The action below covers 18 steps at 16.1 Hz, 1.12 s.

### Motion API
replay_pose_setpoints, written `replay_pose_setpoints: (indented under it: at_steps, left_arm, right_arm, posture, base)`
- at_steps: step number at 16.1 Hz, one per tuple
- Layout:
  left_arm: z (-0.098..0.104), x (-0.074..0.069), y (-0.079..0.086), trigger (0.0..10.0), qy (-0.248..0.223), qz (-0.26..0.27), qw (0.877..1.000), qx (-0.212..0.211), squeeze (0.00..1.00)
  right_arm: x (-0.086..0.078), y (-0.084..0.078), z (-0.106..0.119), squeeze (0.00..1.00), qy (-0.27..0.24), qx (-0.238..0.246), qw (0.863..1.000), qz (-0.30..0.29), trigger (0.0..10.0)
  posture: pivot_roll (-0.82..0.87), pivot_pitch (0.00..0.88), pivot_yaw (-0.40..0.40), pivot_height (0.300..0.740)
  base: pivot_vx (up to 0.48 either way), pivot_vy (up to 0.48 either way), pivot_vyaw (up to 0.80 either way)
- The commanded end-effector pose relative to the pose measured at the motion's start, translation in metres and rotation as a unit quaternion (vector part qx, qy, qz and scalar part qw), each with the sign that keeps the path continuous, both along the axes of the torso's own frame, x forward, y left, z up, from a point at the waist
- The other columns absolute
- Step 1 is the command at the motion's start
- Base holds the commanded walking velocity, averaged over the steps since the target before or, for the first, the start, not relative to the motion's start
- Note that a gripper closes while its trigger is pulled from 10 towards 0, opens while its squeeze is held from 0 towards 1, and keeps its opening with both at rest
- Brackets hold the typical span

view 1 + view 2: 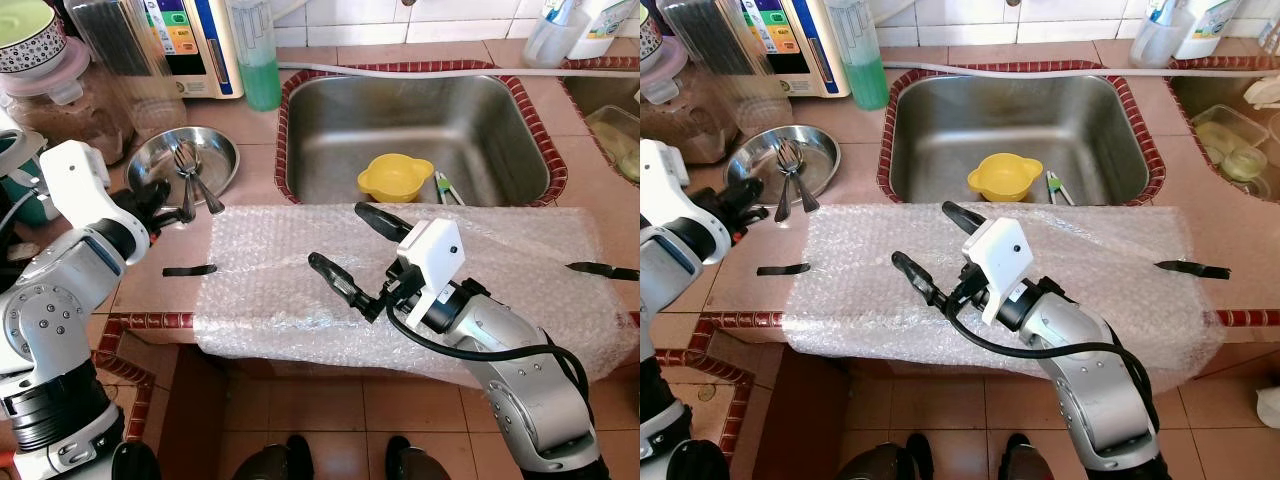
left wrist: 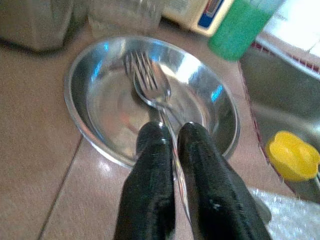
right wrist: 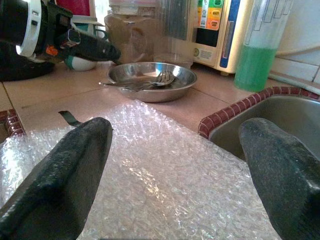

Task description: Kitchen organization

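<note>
Clearly, the left gripper (image 2: 170, 150) is above a fork (image 2: 150, 82) handle at the steel bowl (image 1: 225, 165) on the counter's left edge; a second utensil beneath is hard to identify. Right gripper (image 1: 350, 250) hovers spread over bubble wrap (image 1: 270, 290).

A green-liquid bottle (image 1: 260, 62) stands left of the sink (image 1: 500, 150), beside a water purifier (image 1: 195, 45) and jars (image 1: 60, 95).

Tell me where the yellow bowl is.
The yellow bowl sits in the steel sink, near its front wall, just beyond the bubble wrap.
</note>
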<state>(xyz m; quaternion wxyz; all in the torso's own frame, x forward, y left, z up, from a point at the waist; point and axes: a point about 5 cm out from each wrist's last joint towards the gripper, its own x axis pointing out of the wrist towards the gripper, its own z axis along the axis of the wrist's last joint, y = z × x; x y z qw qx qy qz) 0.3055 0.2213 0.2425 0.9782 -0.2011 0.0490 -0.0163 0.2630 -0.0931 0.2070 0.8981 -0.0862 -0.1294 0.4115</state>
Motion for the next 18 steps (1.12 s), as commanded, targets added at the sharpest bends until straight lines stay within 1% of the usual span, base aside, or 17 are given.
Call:
replay_pose_setpoints:
  at_steps: [1,2,3,5,7,8,9,10,11,12,14,15,16,18]
  left_arm:
    - [0.016,-0.008,0.003,10.0,-0.074,0.021,0.996,0.049,1.00]
    - [0.019,-0.009,0.002,10.0,-0.089,0.022,0.994,0.065,1.00]
    - [0.022,-0.013,0.004,10.0,-0.114,0.034,0.990,0.079,1.00]
    - [0.019,-0.019,0.008,10.0,-0.137,0.047,0.981,0.131,1.00]
    - [0.017,-0.022,0.008,10.0,-0.165,0.054,0.971,0.166,1.00]
    - [0.015,-0.023,0.007,10.0,-0.168,0.051,0.967,0.184,1.00]
    - [0.013,-0.025,0.004,10.0,-0.190,0.050,0.954,0.226,1.00]
    - [0.012,-0.027,0.000,10.0,-0.203,0.048,0.945,0.250,1.00]
    - [0.007,-0.031,-0.010,10.0,-0.230,0.034,0.918,0.321,1.00]
    - [0.006,-0.034,-0.014,10.0,-0.250,0.024,0.908,0.335,1.00]
    - [0.003,-0.037,-0.018,10.0,-0.270,0.004,0.895,0.354,1.00]
    - [0.001,-0.040,-0.019,10.0,-0.286,-0.011,0.880,0.379,1.00]
    - [0.000,-0.041,-0.020,10.0,-0.286,-0.015,0.876,0.388,1.00]
    - [-0.007,-0.044,-0.024,10.0,-0.295,-0.030,0.860,0.415,1.00]
  right_arm:
    - [-0.001,0.003,-0.001,0.00,0.002,-0.002,1.000,0.004,10.0]
    - [-0.001,0.003,-0.001,0.00,0.002,-0.002,1.000,0.005,10.0]
    - [0.000,0.003,-0.001,0.00,0.002,-0.002,1.000,0.005,10.0]
    - [0.000,0.004,-0.001,0.00,0.003,-0.002,1.000,0.006,10.0]
    - [0.001,0.004,-0.001,0.00,0.002,-0.002,1.000,0.006,10.0]
    - [0.001,0.004,-0.001,0.00,0.002,-0.003,1.000,0.006,10.0]
    - [0.001,0.004,-0.001,0.00,0.003,-0.003,1.000,0.006,10.0]
    - [0.001,0.004,-0.001,0.00,0.003,-0.003,1.000,0.006,10.0]
    - [0.002,0.004,-0.001,0.00,0.003,-0.003,1.000,0.005,10.0]
    - [0.002,0.004,-0.001,0.00,0.003,-0.004,1.000,0.005,10.0]
    - [0.003,0.003,-0.001,0.00,0.003,-0.003,1.000,0.003,10.0]
    - [0.003,0.003,-0.001,0.00,0.003,-0.003,1.000,0.003,10.0]
    - [0.003,0.003,-0.001,0.00,0.003,-0.004,1.000,0.003,10.0]
    - [0.003,0.004,0.000,0.00,0.003,-0.003,1.000,0.004,10.0]
  posture:
    - [-0.05,0.252,0.079,0.740]
    - [-0.05,0.252,0.079,0.740]
    - [-0.05,0.252,0.077,0.740]
    - [-0.04,0.254,0.073,0.740]
    - [-0.04,0.255,0.071,0.740]
    - [-0.04,0.255,0.070,0.740]
    - [-0.04,0.256,0.069,0.740]
    - [-0.04,0.254,0.069,0.740]
    - [-0.05,0.254,0.068,0.740]
    - [-0.05,0.253,0.068,0.740]
    - [-0.05,0.255,0.065,0.740]
    - [-0.05,0.255,0.065,0.740]
    - [-0.05,0.256,0.065,0.740]
    - [-0.04,0.259,0.065,0.740]
  base:
    - [0.000,0.000,0.00]
    - [0.000,0.000,0.00]
    - [0.000,0.000,0.00]
    - [0.000,0.000,0.00]
    - [0.000,0.000,0.00]
    - [0.000,0.000,0.00]
    - [0.000,0.000,0.00]
    - [0.000,0.000,0.00]
    - [0.000,0.000,0.00]
    - [0.000,0.000,0.00]
    - [0.000,0.000,0.00]
    - [0.000,0.000,0.00]
    - [0.000,0.000,0.00]
    - [0.000,0.000,0.00]
